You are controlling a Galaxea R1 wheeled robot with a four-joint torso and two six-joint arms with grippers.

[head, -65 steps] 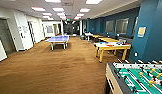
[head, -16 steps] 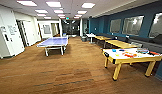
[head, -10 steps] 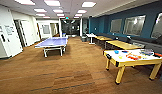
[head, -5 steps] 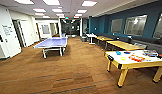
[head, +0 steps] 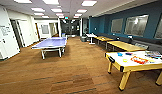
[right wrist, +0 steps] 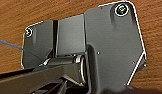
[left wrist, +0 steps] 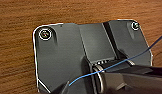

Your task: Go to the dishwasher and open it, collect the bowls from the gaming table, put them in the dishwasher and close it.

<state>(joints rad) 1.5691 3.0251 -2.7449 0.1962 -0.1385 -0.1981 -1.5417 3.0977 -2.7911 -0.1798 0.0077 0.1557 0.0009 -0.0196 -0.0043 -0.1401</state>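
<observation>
Robot driving over wood floor (head: pixel 72 75); should steer between ping-pong table (head: pixel 50 43) and yellow-legged white-topped table (head: pixel 137 62). Pincer state: cannot tell.

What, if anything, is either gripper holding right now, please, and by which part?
It cannot be told: the wrist views look down past the robot's dark plates at brown wood-pattern floor, and no fingers can be made out.

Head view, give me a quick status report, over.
Gripper states: cannot tell from the wrist views. White-topped table with yellow legs near right, small colourful items on it. Blue table-tennis table ahead left. Wooden floor runs on between them.
</observation>
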